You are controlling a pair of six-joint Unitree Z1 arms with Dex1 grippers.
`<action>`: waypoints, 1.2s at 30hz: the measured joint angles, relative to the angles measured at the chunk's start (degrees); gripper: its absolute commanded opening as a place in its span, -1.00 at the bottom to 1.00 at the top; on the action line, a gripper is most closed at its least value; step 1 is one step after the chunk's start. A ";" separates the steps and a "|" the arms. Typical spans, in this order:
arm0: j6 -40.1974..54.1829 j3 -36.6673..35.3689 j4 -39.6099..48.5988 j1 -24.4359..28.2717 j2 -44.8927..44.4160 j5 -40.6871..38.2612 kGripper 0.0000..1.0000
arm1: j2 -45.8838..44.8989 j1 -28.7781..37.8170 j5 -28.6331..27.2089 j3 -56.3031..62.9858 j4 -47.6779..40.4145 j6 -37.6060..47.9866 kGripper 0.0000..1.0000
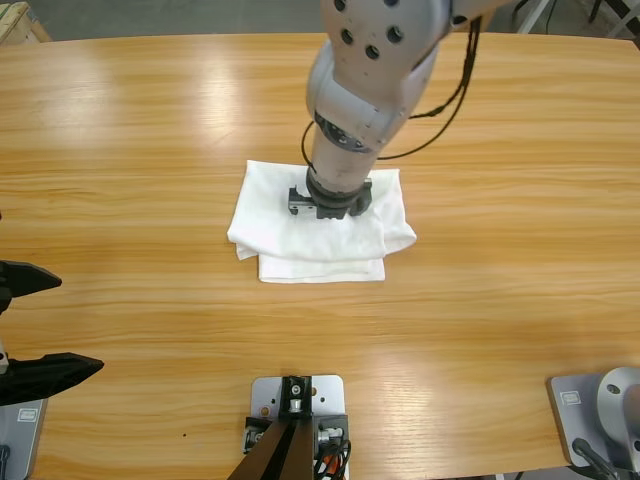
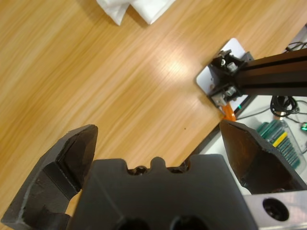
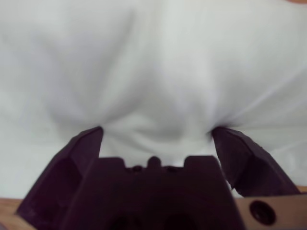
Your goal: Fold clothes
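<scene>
A wooden table (image 1: 140,150) bears one folded white T-shirt (image 1: 270,215).

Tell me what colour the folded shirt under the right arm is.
Plain white folded cotton T-shirt, no pattern showing; the high view shows it best.

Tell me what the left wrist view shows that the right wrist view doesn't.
Only the left wrist view shows a broad stretch of bare wooden table, the rig's post at its edge, and the left claw open over nothing. Only the right wrist view shows the right claw, jaws spread, pressing dents into the cloth. Both show the folded white cotton T-shirt: just a corner on the left, nearly filling the right.
</scene>
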 measured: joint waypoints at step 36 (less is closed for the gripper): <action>-25.14 0.48 -42.32 9.89 35.77 -8.88 -1.00 | -14.06 -29.43 49.06 42.45 -56.69 -27.65 -1.00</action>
